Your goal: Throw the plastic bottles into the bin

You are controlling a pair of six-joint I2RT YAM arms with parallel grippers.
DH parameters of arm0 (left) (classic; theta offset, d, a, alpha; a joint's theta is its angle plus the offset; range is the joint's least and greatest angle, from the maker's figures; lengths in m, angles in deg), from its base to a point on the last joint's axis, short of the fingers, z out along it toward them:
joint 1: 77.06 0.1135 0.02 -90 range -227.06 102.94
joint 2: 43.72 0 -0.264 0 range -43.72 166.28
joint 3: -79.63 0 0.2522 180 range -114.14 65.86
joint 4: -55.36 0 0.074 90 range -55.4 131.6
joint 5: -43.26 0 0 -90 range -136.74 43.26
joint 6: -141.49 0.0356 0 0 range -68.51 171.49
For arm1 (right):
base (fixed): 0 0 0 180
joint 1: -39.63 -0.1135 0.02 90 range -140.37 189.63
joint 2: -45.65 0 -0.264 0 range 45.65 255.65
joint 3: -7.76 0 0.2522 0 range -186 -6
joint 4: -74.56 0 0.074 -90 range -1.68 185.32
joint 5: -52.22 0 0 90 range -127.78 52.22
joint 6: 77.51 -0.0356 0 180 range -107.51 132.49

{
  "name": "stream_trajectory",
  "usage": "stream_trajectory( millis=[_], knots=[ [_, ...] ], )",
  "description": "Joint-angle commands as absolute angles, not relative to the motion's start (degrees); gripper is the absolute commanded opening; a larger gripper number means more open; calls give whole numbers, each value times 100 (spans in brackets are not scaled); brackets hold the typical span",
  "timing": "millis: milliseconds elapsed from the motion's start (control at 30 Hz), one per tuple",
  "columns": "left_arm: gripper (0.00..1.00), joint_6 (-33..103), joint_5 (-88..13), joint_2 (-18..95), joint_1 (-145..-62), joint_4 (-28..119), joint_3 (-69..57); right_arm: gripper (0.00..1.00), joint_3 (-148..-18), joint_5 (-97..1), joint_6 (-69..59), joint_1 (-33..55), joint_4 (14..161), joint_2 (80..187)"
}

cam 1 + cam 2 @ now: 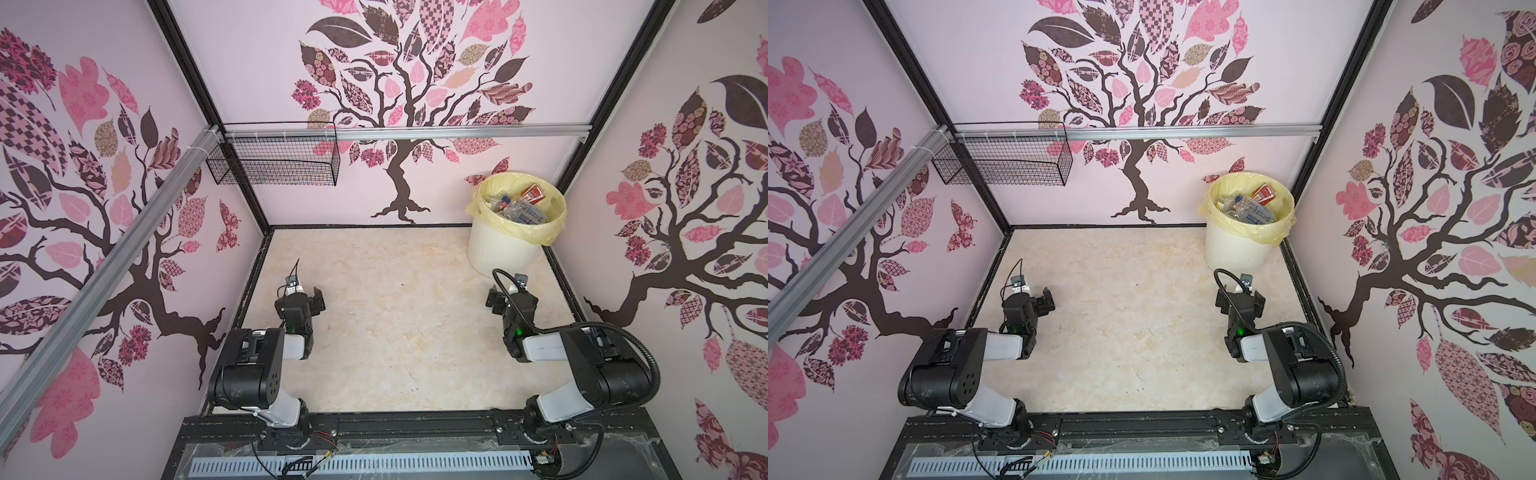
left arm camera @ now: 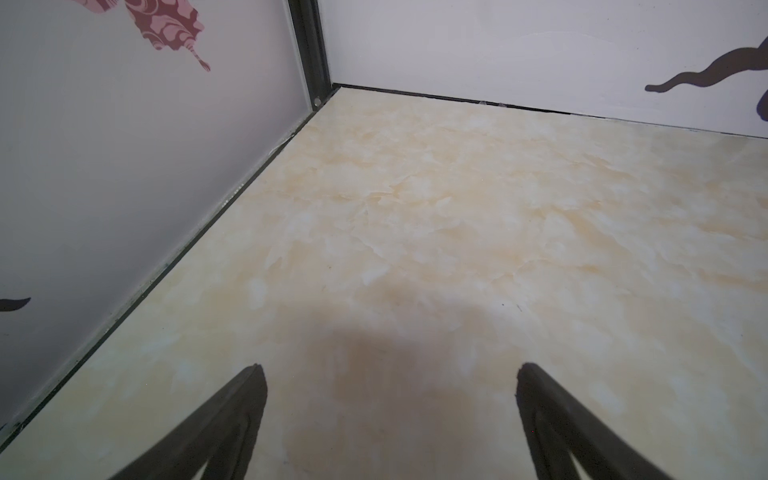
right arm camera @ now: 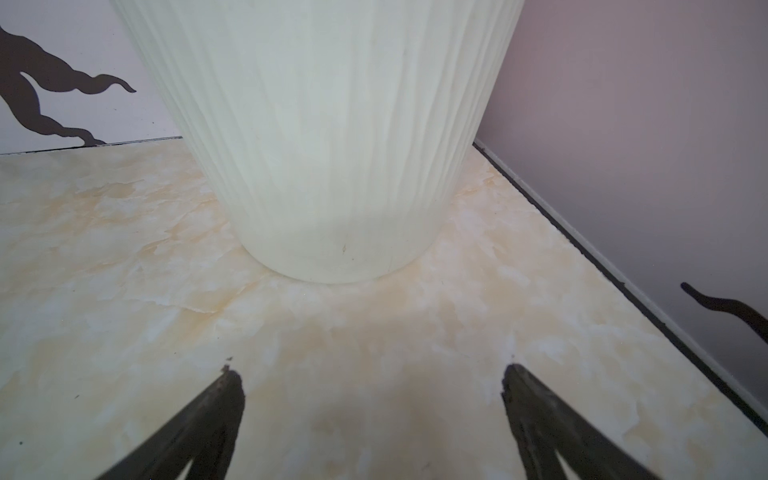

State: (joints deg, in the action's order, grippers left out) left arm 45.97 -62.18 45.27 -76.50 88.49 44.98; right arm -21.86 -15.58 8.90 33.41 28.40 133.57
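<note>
The right claw (image 3: 370, 370) is hovering wide and empty right in front of the bin (image 1: 498, 249), left claw (image 2: 390, 370) gaping empty farther off, bottles (image 1: 519, 210) lying inside the bin.

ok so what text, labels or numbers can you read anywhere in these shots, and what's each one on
No text is readable.
Blue-label bottle in the bin: white print, too small to read.
Red-and-white packet in the same bin: label blurred, unreadable.
Elsewhere, in all views: no words, numbers or signs seen.
</note>
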Motion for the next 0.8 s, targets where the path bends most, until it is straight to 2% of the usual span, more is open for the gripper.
stream_trajectory(
  millis=[0, 133, 767],
  knots=[
    [97, 4695, -5986, 4637, -7635, 9652, 4570, 99, -2057, -1776, 835, 3476, 1517, 13705],
    [97, 4699, -6053, 4568, -7648, 9364, 4502, 99, -2217, -1835, 794, 3472, 2261, 13442],
    [97, 4688, -6071, 4516, -7657, 9257, 4478, 100, -2202, -1875, 836, 3469, 2200, 13459]
  ],
)
